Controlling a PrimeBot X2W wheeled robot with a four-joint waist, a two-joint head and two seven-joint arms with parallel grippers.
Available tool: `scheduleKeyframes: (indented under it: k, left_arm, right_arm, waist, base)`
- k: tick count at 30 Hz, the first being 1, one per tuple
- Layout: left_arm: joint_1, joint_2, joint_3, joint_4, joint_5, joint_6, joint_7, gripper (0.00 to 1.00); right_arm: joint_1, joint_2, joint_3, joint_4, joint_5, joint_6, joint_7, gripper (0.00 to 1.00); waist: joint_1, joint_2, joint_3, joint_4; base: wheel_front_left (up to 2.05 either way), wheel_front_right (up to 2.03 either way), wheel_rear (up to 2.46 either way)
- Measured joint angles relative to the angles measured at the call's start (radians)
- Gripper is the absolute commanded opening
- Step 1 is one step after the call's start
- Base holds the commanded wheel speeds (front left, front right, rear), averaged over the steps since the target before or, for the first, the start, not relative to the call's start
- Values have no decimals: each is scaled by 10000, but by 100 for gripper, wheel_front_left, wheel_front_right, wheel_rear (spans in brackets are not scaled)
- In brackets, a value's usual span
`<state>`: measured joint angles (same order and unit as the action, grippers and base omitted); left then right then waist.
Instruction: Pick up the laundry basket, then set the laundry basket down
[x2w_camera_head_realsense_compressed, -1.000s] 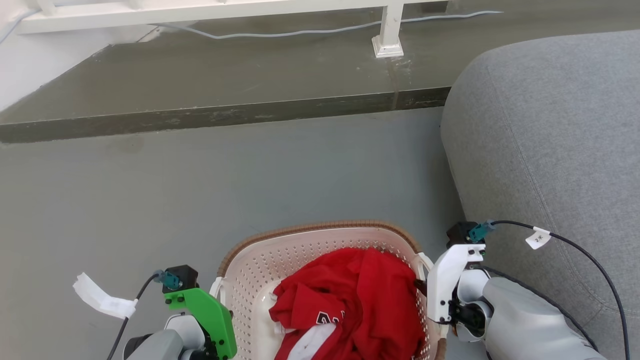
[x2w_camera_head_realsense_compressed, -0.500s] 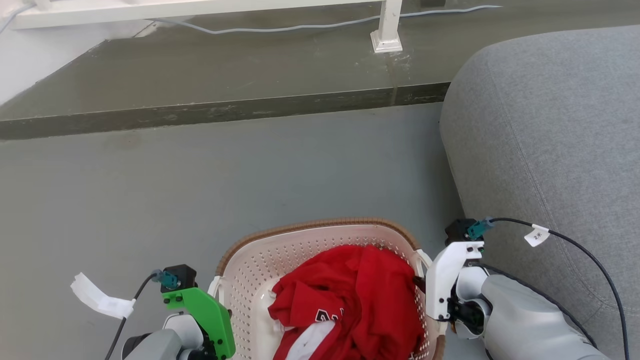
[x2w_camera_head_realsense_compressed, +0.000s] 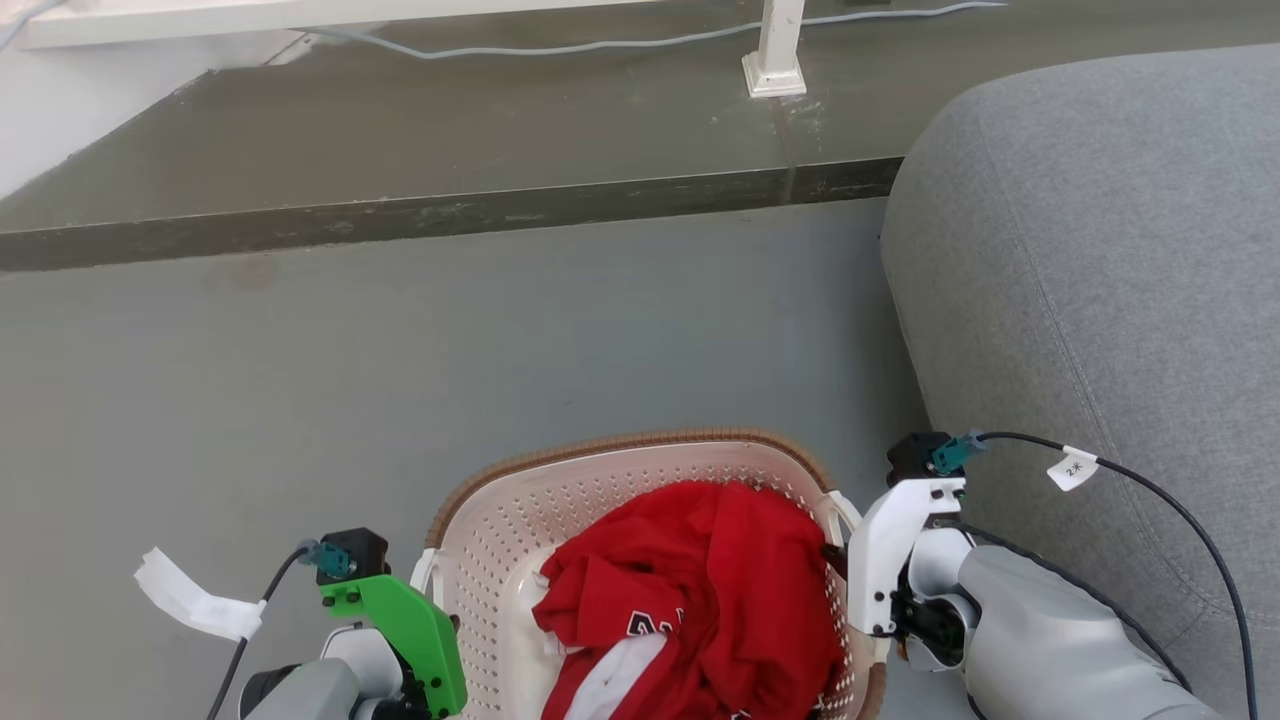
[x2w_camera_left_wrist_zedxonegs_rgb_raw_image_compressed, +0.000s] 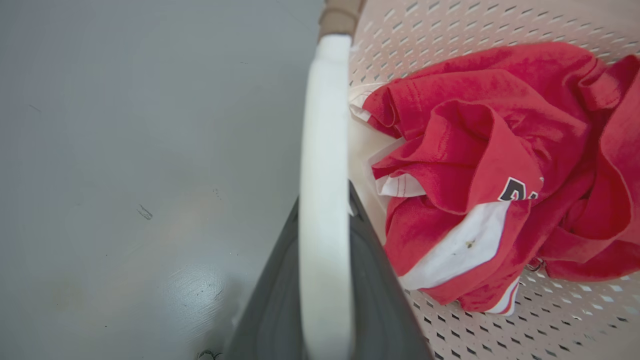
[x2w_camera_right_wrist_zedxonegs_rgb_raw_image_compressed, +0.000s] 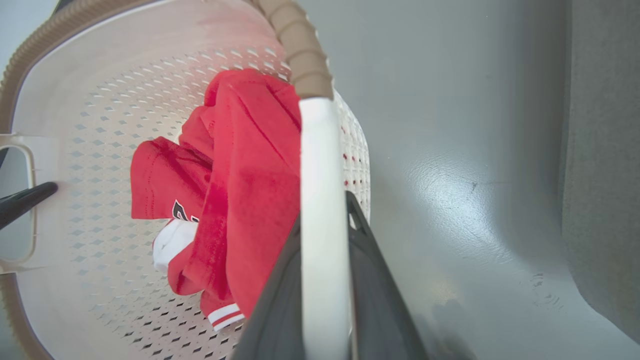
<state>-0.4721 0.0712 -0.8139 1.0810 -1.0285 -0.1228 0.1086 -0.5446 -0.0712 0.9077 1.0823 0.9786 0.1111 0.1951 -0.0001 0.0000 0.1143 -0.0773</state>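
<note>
A crumpled red cloth shirt (x2w_camera_head_realsense_compressed: 720, 570) lay in the cream perforated plastic laundry basket (x2w_camera_head_realsense_compressed: 490, 560). The grey fabric sofa (x2w_camera_head_realsense_compressed: 1100, 250) was near on its right. The dark raised step (x2w_camera_head_realsense_compressed: 450, 212) ran well beyond it.

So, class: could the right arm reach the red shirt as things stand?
Probably not: its claw is shut on the handle of the basket, so it must let go first. The shirt lies uncovered.
</note>
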Motion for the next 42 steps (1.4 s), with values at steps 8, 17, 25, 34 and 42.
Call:
scheduleKeyframes:
  k: [8,17,25,34,42]
  left_arm:
    - [-244,59,-13,-4,-56,-2,-148,0]
    - [-979,151,-25,-75,50,-2,-683,0]
    - [-1635,259,-8,-161,219,-12,-1327,0]
    - [-2311,326,-2,-159,495,-15,-1841,0]
    - [-2935,318,36,-128,564,-15,-2334,0]
  right_arm:
    - [-213,8,59,0,71,0,-182,0]
    - [-897,48,-21,88,69,2,-815,0]
    - [-1443,69,-251,92,65,15,-1672,0]
    - [-1865,104,-426,111,-25,17,-2713,0]
    - [-2442,94,-495,169,-119,21,-3283,0]
  waist:
    - [0,0,321,-31]
    - [0,0,1159,-45]
    - [1,0,2172,-35]
    - [1,0,3411,-39]
    - [1,0,4544,20]
  base:
    - [0,0,0]
    - [0,0,0]
    - [0,0,0]
    - [0,0,0]
    - [0,0,0]
